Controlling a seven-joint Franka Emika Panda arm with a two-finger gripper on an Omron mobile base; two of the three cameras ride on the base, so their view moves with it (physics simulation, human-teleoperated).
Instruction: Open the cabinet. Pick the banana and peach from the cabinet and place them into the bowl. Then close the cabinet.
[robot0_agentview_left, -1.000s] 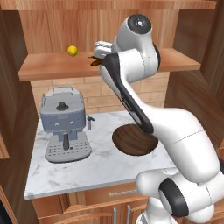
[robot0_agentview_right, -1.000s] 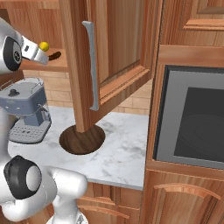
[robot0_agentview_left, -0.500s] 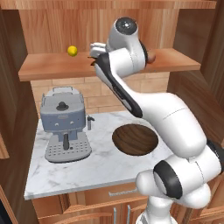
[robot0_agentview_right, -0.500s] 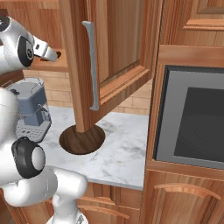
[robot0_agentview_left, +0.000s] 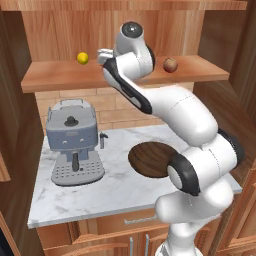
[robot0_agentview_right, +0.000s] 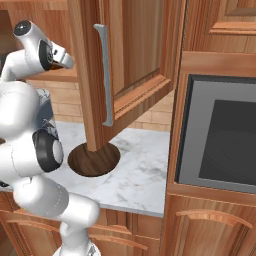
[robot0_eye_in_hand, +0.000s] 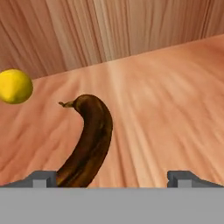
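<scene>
On the cabinet shelf (robot0_agentview_left: 50, 80), left of its middle | banana (robot0_eye_in_hand: 89, 140) is being framed just inside one fingertip of the gripper (robot0_eye_in_hand: 112, 177) | jaws are being held wide, gripping nothing | long axis is running away from the hand, stem farthest | round yellow fruit (robot0_eye_in_hand: 15, 86) is lying beyond.

Raised arm, gripper (robot0_eye_in_hand: 112, 177) wide open

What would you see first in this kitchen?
The big white robot arm reaches up into the open cabinet, its open gripper right by a dark brown banana and a round yellow fruit. A peach sits further right on the same shelf, and a dark wooden bowl waits on the marble counter below.
</scene>
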